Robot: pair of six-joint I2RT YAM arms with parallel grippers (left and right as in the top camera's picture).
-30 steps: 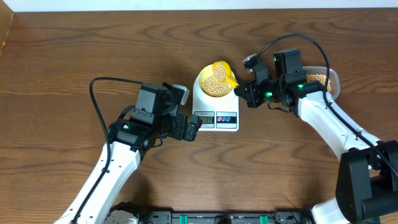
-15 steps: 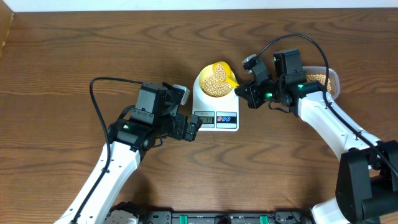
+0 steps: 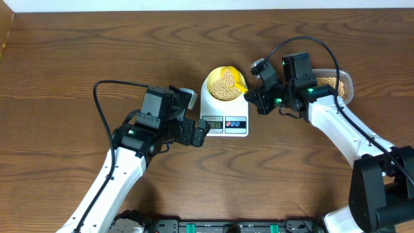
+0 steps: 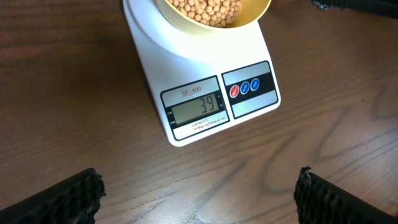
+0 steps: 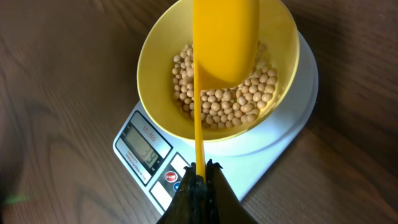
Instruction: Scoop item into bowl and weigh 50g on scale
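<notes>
While the right gripper point(image 5: 199, 182) clamps the handle of a long yellow plastic scoop point(image 5: 225, 43), the scoop's head hangs over tan round beans point(image 5: 230, 102) in the small pale-yellow round bowl point(image 5: 152, 68), which sits on the white digital scale point(image 5: 292, 112) at mid-bench point(image 3: 97, 52). The left wrist view resolves the display, 39. The left gripper point(image 4: 199, 200) stands wide and empty near the scale's front.

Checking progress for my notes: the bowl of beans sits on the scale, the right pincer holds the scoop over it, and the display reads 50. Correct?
Not quite: the scale shows 39 on its display, not 50; see the left wrist view. The rest holds.
</notes>
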